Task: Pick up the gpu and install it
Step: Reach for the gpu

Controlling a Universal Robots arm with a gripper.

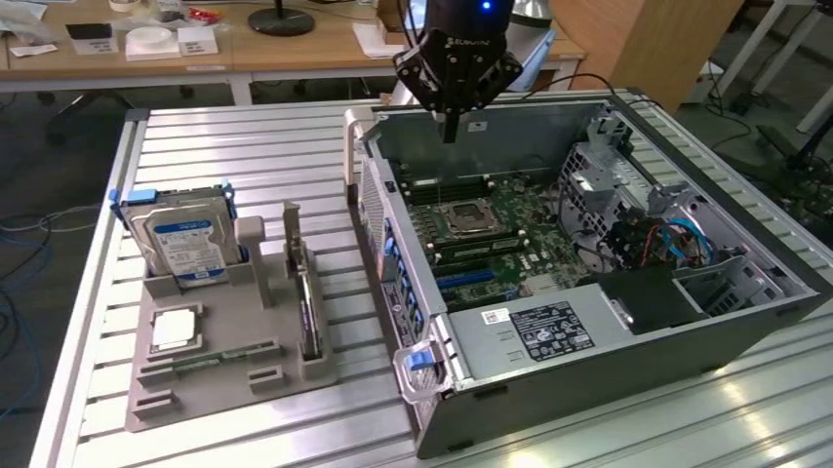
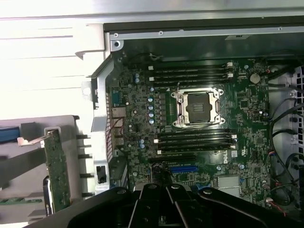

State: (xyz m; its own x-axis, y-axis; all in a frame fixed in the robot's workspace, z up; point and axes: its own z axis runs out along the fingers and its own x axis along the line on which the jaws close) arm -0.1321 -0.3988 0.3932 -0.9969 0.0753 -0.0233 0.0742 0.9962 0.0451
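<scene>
The table (image 1: 234, 146) carries everything, and the open case (image 1: 729, 322) lies on its side on it with the motherboard (image 1: 521, 214) facing up. Beside the case, on the exterior view's left, sits a grey holder (image 1: 221, 390) with parts parked in it. A hard drive (image 1: 182, 244) stands at the holder's end farther from the case. The gpu (image 1: 308, 312) stands on edge in a slot at the end nearer the case, close to the case's side wall but outside it. In the wrist view its green board and pale bracket rise from the holder with nothing touching them. The tool hangs above the case's far wall, over the motherboard and well apart from the gpu. Its fingers (image 1: 451, 132) are pressed together and pinch nothing. Inside the case, the blue expansion slot (image 2: 183, 168) near the socket (image 2: 197, 108) looks bare, with no card seated in it. Judging by this, the task is at its very start. The gpu is not yet picked up and nothing is installed, so both the grasp at the holder and the seating in the case remain to be done.
</scene>
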